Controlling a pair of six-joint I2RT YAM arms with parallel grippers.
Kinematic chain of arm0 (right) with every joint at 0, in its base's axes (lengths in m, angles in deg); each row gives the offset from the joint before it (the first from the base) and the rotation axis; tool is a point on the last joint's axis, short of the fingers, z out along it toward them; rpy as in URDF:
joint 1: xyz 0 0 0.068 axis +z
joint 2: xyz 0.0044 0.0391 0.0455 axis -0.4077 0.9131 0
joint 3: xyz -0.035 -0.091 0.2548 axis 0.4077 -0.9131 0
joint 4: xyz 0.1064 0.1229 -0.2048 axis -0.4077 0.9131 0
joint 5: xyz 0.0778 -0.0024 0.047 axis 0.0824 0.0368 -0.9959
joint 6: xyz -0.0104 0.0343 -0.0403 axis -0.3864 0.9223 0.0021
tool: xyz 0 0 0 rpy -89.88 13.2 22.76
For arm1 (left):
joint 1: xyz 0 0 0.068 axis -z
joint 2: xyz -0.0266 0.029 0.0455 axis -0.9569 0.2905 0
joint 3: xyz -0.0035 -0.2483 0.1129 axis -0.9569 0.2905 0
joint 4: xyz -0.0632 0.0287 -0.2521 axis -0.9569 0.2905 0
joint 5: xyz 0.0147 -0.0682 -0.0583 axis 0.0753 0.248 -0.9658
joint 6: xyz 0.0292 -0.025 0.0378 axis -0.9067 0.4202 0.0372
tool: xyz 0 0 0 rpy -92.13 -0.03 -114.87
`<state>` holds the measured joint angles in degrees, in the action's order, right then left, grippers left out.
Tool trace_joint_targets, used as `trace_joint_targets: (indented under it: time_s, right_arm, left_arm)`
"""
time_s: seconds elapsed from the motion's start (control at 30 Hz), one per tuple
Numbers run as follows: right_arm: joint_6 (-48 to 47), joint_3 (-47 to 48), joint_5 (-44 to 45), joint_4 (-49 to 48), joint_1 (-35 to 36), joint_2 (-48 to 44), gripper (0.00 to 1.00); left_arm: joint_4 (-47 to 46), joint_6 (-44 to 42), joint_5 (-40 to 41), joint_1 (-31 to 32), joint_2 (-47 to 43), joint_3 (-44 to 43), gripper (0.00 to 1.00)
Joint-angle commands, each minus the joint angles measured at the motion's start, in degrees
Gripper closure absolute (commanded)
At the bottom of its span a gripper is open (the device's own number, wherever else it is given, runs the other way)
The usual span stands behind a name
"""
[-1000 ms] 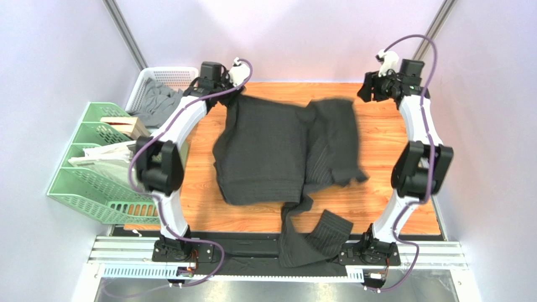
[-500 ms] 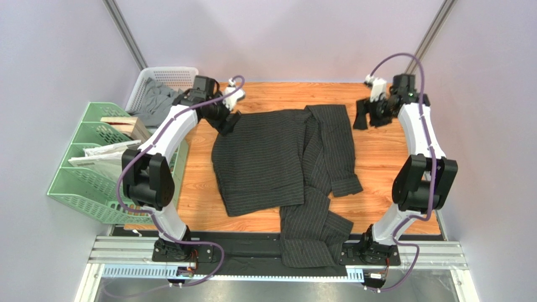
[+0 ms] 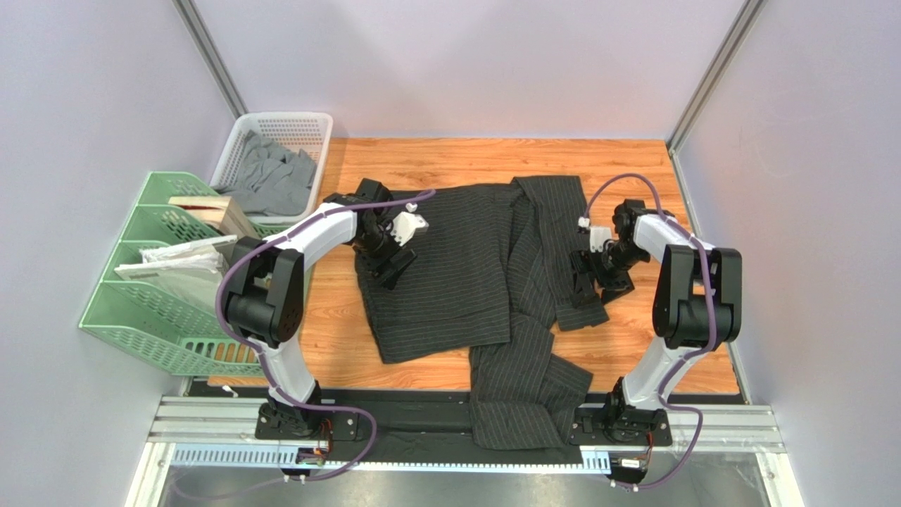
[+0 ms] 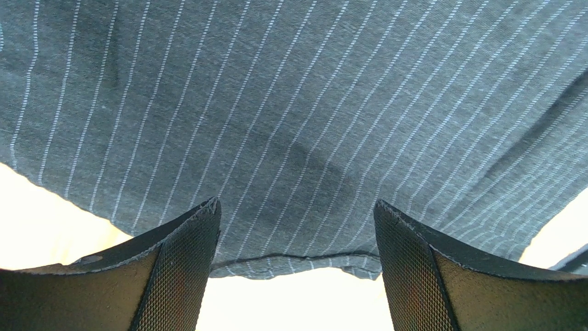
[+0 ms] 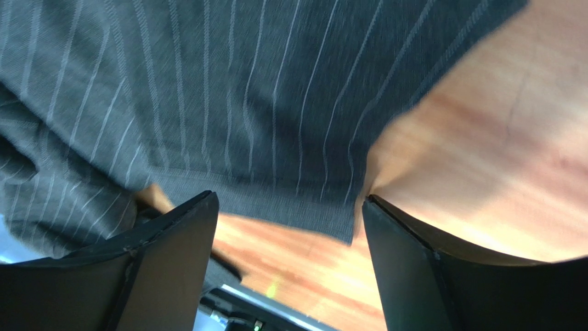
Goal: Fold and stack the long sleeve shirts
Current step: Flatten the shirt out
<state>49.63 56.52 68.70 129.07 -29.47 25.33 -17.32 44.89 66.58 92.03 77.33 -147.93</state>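
At the left stand green trays (image 3: pixel 148 306) and a white basket (image 3: pixel 277 129) with grey cloth (image 3: pixel 270 182). The left gripper (image 3: pixel 389 264) hangs over the left edge of the shirt (image 3: pixel 465 285), which lies spread in the middle of the table (image 3: pixel 338 338), one sleeve over the near edge. The right gripper (image 3: pixel 592 283) is over its right side; both have fingers spread wide, holding nothing.

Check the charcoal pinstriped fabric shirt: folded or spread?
Spread, not folded: the charcoal pinstriped fabric shirt lies loosely across the orange wooden table, one sleeve trailing over the near edge.
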Motion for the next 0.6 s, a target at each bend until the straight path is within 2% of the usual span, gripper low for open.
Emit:
trace_joint_targets:
  time_s: [0.0,0.07,0.1,0.17,0.2,0.27,0.37,0.4,0.5,0.57]
  right_arm:
    - [1.17,0.59,2.12,-3.56,0.75,4.07,0.33]
    - [0.99,0.76,1.08,-3.39,0.66,5.48,0.51]
    - [0.73,0.85,0.2,-2.34,0.66,5.57,0.68]
    - [-0.15,1.11,-1.91,-1.02,0.66,4.53,0.92]
    - [-0.41,1.72,-2.61,0.55,0.49,3.39,1.0]
    - [-0.94,3.48,-5.33,2.67,-0.13,-1.07,1.0]
    - [-0.77,11.11,-12.62,7.77,-0.74,-5.4,1.0]
    - [-0.68,13.66,-15.43,9.43,-0.66,-6.46,1.0]
    - [4.67,27.61,-21.86,7.79,1.88,-2.28,1.0]
    - [9.23,41.75,-23.19,5.15,4.96,2.3,1.0]
  left_arm:
    - [-1.33,-1.42,1.71,-0.11,0.62,-0.85,0.14]
    - [-1.42,-1.42,2.32,-0.11,0.97,-1.29,0.15]
    - [-1.59,-1.42,2.59,-0.11,1.06,-1.2,0.15]
    - [-2.12,-1.69,3.38,-0.2,1.5,-0.85,0.16]
    - [-2.55,-1.86,3.99,-0.28,1.85,-0.59,0.17]
    - [-2.91,-2.21,4.52,-0.55,2.73,-0.24,0.2]
    - [-3.0,-2.48,5.84,-1.86,4.92,-1.02,0.33]
    - [-2.56,-2.57,6.19,-2.82,5.54,-1.55,0.42]
    - [-1.42,-2.83,6.72,-4.58,8.26,-4.71,0.52]
    - [-0.37,-2.74,8.46,-5.38,10.46,-8.04,0.57]
